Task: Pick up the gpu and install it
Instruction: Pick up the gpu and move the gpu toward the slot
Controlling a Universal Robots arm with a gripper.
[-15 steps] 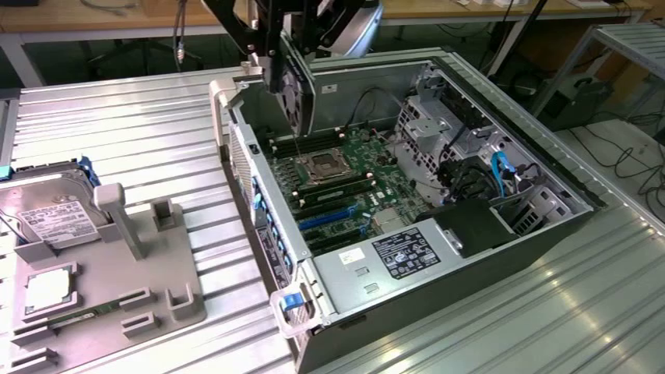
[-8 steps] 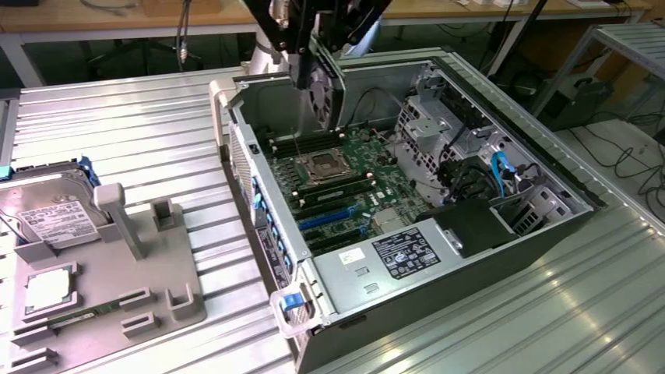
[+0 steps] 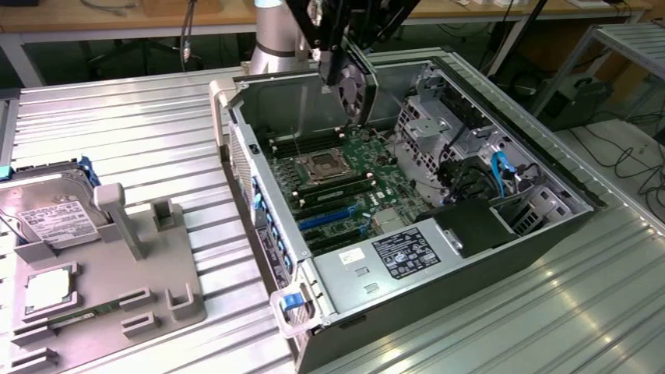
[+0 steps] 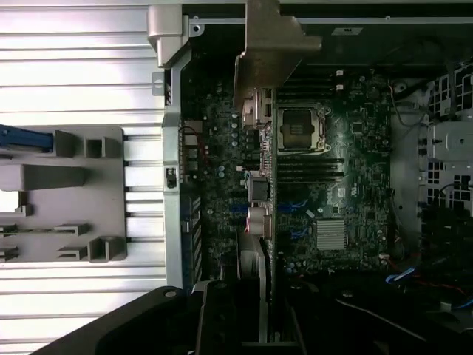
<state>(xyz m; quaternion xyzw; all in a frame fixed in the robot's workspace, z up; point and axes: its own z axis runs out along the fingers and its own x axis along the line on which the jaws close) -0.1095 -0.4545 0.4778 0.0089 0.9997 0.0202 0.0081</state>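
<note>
1. Exterior view, upper centre of the frame: the gripper [image 3: 338, 74] hangs from the robot arm [image 3: 272, 39] with its fingers clamped on the gpu [image 3: 353, 97]. The black card is held on edge.
2. The gpu sits in the air over the far end of the open computer case [image 3: 447, 312], which lies on its side with the open face up. It appears to be clear of the motherboard [image 3: 353, 179] beneath it.
3. On the motherboard, the processor socket [image 3: 317, 165] lies near the frame's centre. The blue expansion slots [image 3: 330, 220] lie lower in the frame, well apart from the card.
4. Wrist view: the card shows edge-on as a thin line crossing the board just beside the socket. Its pale metal bracket [image 4: 270, 44] is at the end away from the fingers.
5. Lower left of the exterior frame: a grey fixture [image 3: 114, 273] rests on the ribbed metal table [image 3: 135, 125], just beside the case. A hard drive [image 3: 47, 218] with a white label sits in it at the frame's left edge.
</note>
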